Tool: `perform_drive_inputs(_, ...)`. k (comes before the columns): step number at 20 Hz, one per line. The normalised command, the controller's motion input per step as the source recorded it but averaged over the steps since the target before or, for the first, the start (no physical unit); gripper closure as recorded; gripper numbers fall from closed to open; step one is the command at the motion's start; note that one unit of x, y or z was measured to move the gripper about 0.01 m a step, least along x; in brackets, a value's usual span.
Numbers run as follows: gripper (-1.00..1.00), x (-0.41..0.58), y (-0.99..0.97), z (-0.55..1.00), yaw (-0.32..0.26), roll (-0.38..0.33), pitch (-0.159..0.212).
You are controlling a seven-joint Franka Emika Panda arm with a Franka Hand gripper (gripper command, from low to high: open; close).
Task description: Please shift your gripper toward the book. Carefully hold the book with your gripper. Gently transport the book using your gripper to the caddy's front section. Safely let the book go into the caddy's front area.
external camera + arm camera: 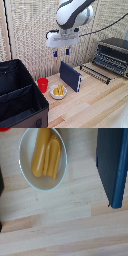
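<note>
Pale wooden table before a woven wall screen. The tool hangs above the table, fingers apart and empty, over the book. The navy book stands on edge, just beside a white bowl of yellow food and near a red cup. The black caddy sits at the exterior view's left; a toaster oven at its right.

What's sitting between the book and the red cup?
The white bowl of yellow food sits between the book and the red cup, seen in the exterior view.
</note>
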Motion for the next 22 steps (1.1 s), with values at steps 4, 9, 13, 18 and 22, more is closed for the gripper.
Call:
perform_drive_inputs(4,-1.00,0.289,-0.58,-0.12,-0.002,0.065,0.000)
perform_drive_inputs(9,-1.00,0.311,-0.56,-0.18,0.000,0.071,0.000)
perform_drive_inputs(13,-1.00,0.260,-0.42,-0.20,0.000,0.051,0.000)
perform_drive_inputs(18,-1.00,0.293,-0.37,-0.21,0.000,0.044,0.000)
perform_drive_inputs(22,-1.00,0.312,-0.34,-0.25,0.000,0.030,0.002)
